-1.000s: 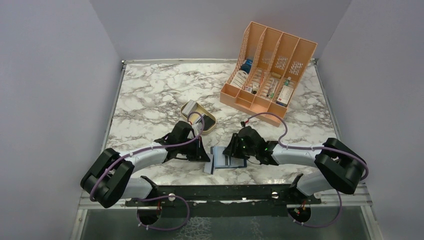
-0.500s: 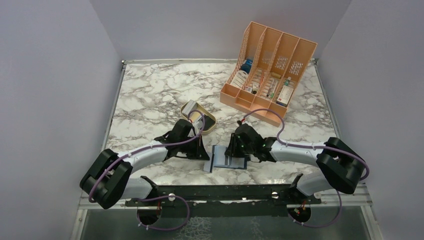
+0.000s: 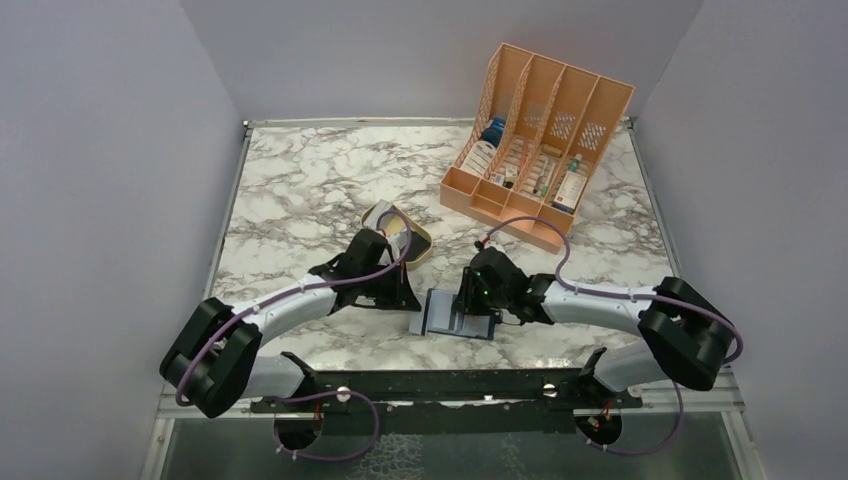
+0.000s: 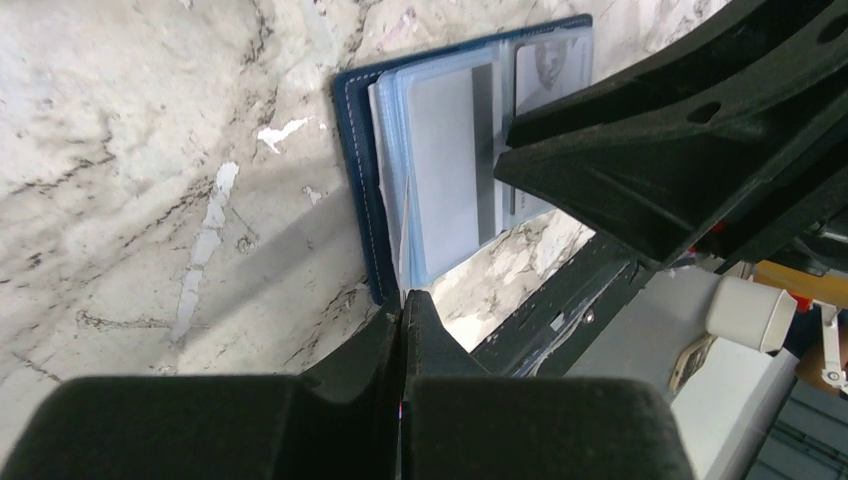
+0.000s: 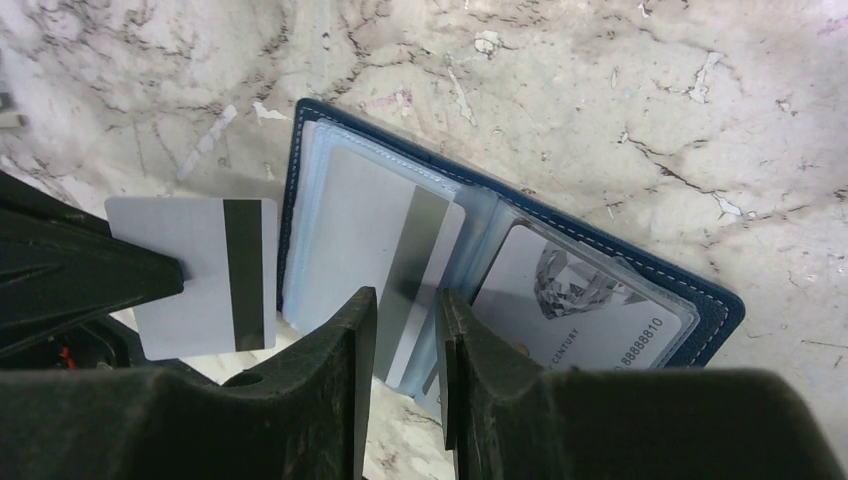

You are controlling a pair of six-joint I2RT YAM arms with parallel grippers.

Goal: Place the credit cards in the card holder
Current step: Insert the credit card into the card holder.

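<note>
Left tool (image 4: 402, 310) tight on 1 credit card (image 5: 190, 275) beside the open card holder (image 4: 355, 180), right tool (image 5: 402, 310) part-open above it.

Table (image 3: 300, 190) under me: white marble pattern, grey veins, slight sheen. Plain pale lavender-grey walls (image 3: 100, 150) close in on my left, back, right. Thin metal trim (image 3: 236, 210) along table sides. Black slotted rail (image 3: 450, 385) across near edge. Peach-orange slotted rack (image 3: 540, 130) at far right corner, small boxes and bottles inside. Light even, shadows soft. Beyond near edge, from my left wrist: blurred white clutter (image 4: 745, 310).
</note>
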